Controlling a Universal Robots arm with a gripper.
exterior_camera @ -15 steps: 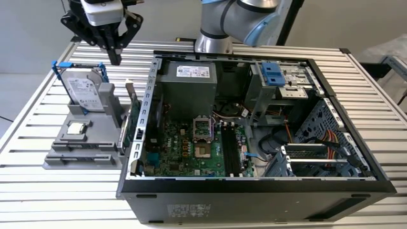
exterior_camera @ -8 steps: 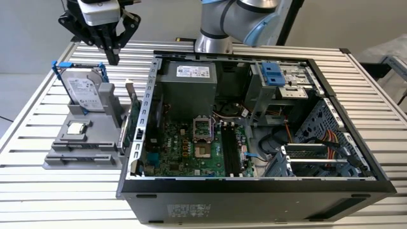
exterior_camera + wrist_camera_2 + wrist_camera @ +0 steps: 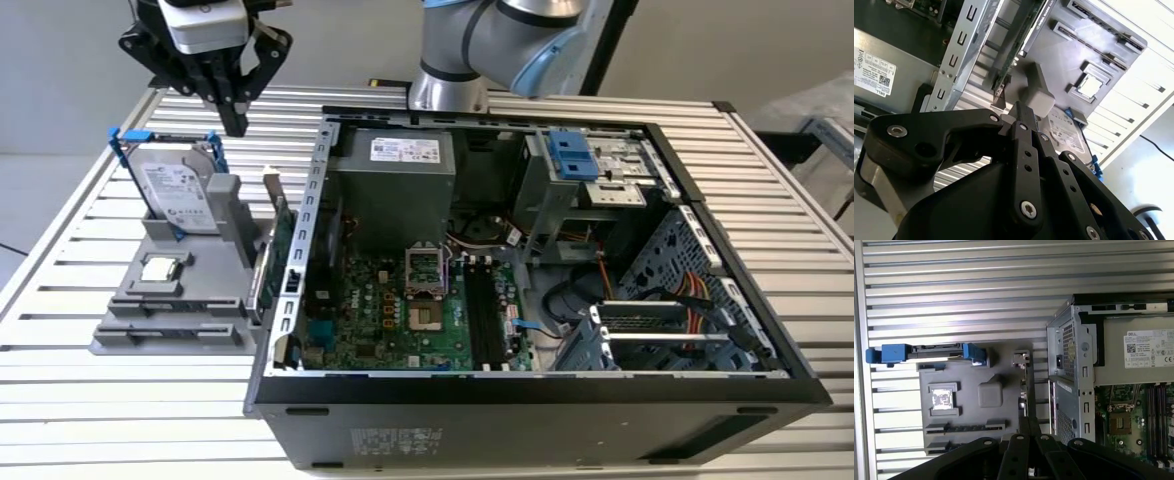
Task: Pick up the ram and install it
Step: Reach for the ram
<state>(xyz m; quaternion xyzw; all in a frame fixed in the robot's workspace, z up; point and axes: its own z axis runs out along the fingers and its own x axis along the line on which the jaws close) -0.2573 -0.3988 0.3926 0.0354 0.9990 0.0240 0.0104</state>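
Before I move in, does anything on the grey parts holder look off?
Nothing stands out. The silver hard drive with blue brackets stands upright in the grey plastic holder, the small square silver-topped chip lies flat in its recess, and the black gripper, shut, hangs above them.

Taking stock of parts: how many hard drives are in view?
1: the hard drive stands upright on the gray holder beside the case; more may hide inside.
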